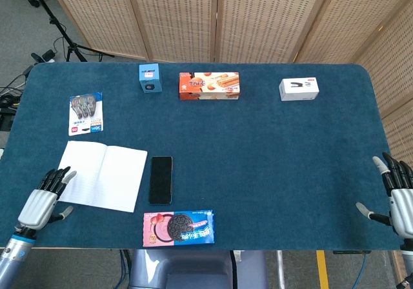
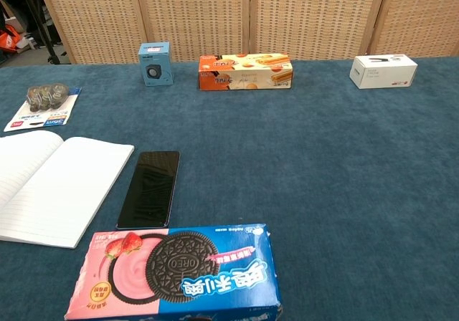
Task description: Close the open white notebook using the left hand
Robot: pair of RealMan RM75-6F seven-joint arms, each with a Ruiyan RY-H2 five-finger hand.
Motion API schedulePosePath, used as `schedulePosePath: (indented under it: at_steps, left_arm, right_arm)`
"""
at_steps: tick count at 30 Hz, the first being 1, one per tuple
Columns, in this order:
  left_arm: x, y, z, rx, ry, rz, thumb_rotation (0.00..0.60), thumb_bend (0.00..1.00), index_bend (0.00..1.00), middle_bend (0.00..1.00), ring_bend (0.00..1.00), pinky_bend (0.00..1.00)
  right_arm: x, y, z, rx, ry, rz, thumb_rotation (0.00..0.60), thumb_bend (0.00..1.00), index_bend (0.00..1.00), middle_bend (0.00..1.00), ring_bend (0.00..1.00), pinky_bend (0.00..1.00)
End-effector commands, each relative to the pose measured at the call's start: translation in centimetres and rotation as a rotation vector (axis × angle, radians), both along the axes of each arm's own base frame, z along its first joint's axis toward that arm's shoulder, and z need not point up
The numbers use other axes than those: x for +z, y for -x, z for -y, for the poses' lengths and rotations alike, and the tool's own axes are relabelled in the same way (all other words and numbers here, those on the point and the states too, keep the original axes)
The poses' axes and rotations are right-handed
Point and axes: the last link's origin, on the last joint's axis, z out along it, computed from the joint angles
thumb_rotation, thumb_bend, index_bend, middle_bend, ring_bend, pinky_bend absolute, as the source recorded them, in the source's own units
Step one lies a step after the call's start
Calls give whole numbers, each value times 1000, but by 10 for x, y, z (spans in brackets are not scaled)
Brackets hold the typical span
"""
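White notebook (image 2: 50, 188) left page cut by chest-view edge, right hand (image 1: 397, 199) partly off frame, box labels too small to read

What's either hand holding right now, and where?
Nothing. Left hand is open at the white notebook's near-left corner, gripping nothing; right hand is open.
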Motion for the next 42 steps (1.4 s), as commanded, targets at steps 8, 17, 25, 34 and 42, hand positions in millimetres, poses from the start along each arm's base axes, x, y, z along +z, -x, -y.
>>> schedulePosePath:
  at_steps: [8, 17, 25, 34, 42]
  left_arm:
    - [-6, -1, -10, 0, -5, -32, 600, 240, 0, 0, 0, 0]
    - [-9, -1, -14, 3, -3, -55, 600, 242, 0, 0, 0, 0]
    - [-7, -1, -16, -8, -12, -76, 600, 462, 0, 0, 0, 0]
    - [2, -17, -22, -170, -78, -214, 600, 472, 0, 0, 0, 0]
    - [12, -43, -29, -475, -112, -456, 600, 453, 0, 0, 0, 0]
  right_arm:
    - [-1, -1, 0, 2, -5, 0, 600, 0, 0, 0, 0, 0]
    - [-1, 0, 0, 2, -6, 2, 600, 0, 0, 0, 0, 0]
    - [0, 0, 0, 5, -6, 6, 600, 0, 0, 0, 0, 0]
    - [-1, 0, 0, 3, -8, 6, 600, 0, 0, 0, 0, 0]
    - [-1, -1, 0, 0, -7, 6, 600, 0, 0, 0, 0, 0]
